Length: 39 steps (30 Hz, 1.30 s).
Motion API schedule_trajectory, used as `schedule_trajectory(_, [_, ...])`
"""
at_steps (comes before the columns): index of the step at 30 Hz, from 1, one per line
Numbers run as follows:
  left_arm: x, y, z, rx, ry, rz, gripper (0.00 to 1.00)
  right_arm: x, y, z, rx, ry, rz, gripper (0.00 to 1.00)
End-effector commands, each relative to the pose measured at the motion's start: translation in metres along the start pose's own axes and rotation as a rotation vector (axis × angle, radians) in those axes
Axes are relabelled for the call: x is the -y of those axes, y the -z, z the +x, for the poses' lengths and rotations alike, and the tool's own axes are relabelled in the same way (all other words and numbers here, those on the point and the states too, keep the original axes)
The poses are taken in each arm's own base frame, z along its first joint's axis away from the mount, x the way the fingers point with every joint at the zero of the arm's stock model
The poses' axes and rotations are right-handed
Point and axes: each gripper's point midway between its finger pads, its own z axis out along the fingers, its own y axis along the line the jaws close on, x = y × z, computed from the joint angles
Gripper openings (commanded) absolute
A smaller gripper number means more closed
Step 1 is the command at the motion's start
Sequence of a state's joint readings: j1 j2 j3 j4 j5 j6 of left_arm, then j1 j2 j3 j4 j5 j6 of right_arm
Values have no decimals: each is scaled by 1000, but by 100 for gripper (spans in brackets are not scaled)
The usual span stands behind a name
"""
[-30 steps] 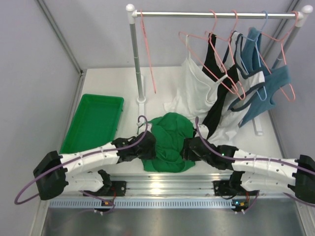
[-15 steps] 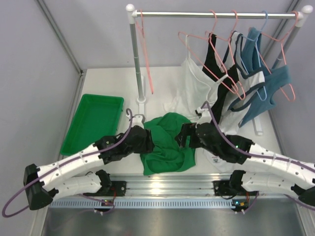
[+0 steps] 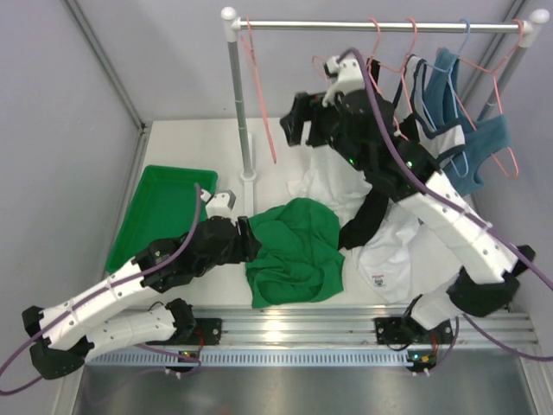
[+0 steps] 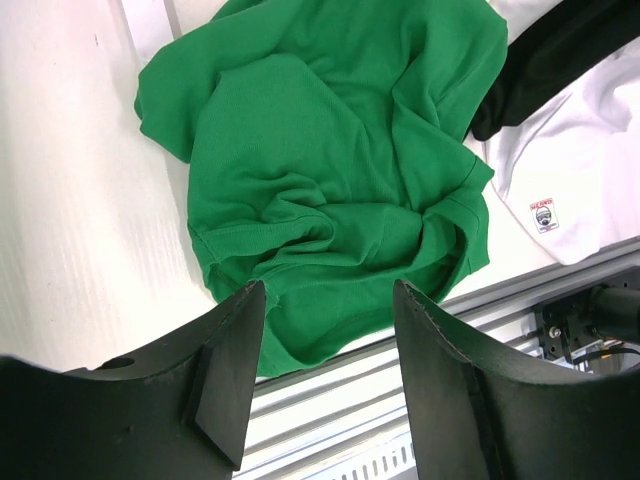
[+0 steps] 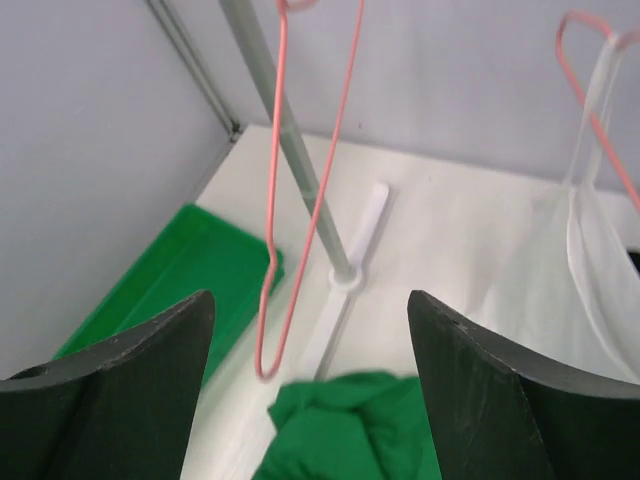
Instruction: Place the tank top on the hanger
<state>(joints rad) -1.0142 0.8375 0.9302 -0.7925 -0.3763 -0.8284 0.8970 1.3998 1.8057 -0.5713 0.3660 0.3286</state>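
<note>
The right gripper is seen with its jaws spread wide and nothing between them, held high in the upper centre of the top view. Straight ahead of it, near but apart, hangs the hanger. It is hooked over the left end of the rail, just beside the upright pole. Its long axis runs from top to bottom of the wrist frame, with the hook uppermost and the frame turned nearly edge-on. This arm is judged the nearer one for taking the hanger.

The left gripper is also open and empty, poised over the left edge of the tank top. Its fingertips do not touch the cloth. The tank top lies bunched on the desk in the lower centre of the top view, to the right of the left gripper and close to the desk's near edge. Its straps cannot be made out in the heap, so its long axis and heading cannot be stated. A white garment lies touching its right side.
</note>
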Motion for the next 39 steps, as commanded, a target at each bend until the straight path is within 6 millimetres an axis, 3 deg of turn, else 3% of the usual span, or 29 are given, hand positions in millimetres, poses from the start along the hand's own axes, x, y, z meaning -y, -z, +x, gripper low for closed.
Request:
schedule_trajectory(1, [2,9,-12,28,-15,7,59,-12,-46,-11,-26,157,-62,78])
schedule_trajectory(2, [3,10,-13,33,-15,11,59,-12,-55,-15,-21,177,-67,79])
schedule_trajectory(3, [4,10,-14,35,-16,16,59,-19,-56,-34,22,172,-86,80])
schedule_trajectory(4, [4,9,-14,34,-22,14,59,-23,-73,-24,-1,182,-90,80])
schedule_trajectory(6, [5,11,-17,41,-26,14,59,-27,-82,-36,35,189,-93,80])
schedule_trajectory(10, [4,12,-18,43,-36,12,59,-28,-112,-23,26,213,-67,80])
schedule_trajectory(14, [3,12,-18,41,-40,6,59,-19,-124,-14,17,235,-14,68])
schedule_trajectory(18, [1,12,-18,46,-37,-1,59,-17,-130,-5,-2,247,-8,49])
schedule_trajectory(24, [0,10,-14,35,-32,-3,59,-16,-132,2,-18,255,-3,36])
schedule_trajectory(30, [-1,9,-13,31,-36,-7,59,-15,-135,7,-31,264,-1,28])
schedule_trajectory(39, [-1,10,-14,31,-32,-8,59,-15,-139,7,-32,277,4,25])
